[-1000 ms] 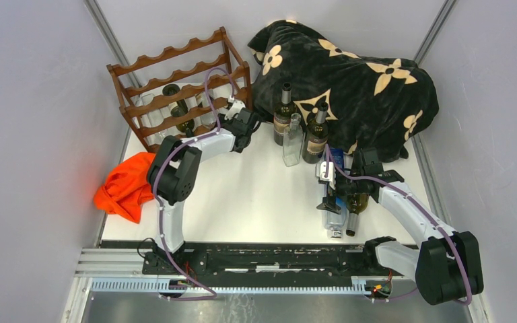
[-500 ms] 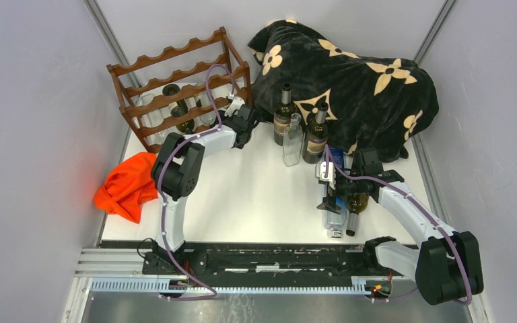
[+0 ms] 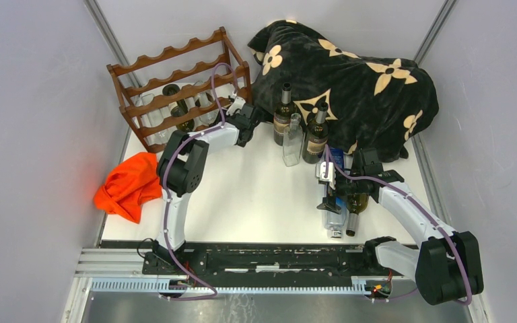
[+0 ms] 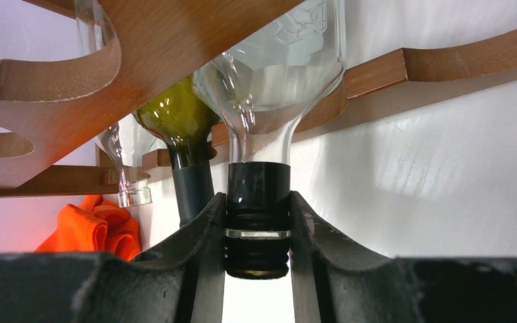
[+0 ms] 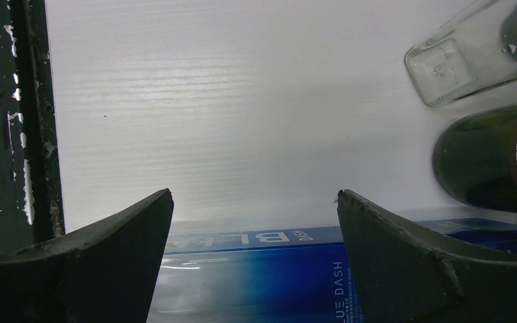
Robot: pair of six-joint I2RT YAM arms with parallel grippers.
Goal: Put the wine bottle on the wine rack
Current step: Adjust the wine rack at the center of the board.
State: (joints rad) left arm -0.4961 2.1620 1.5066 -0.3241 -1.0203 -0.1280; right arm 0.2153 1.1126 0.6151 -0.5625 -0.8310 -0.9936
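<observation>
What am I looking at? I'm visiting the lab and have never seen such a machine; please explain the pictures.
Two robot arms sit bolted to a white table. One picture looks down from above; the other two come from cameras on each wrist. The left claw grips a clear bottle by its dark neck, its body lying in the wooden rack beside a green bottle. The right claw hangs open over a blue-labelled bottle lying flat. Also there: an orange cloth, a black flowered blanket and three standing bottles.
</observation>
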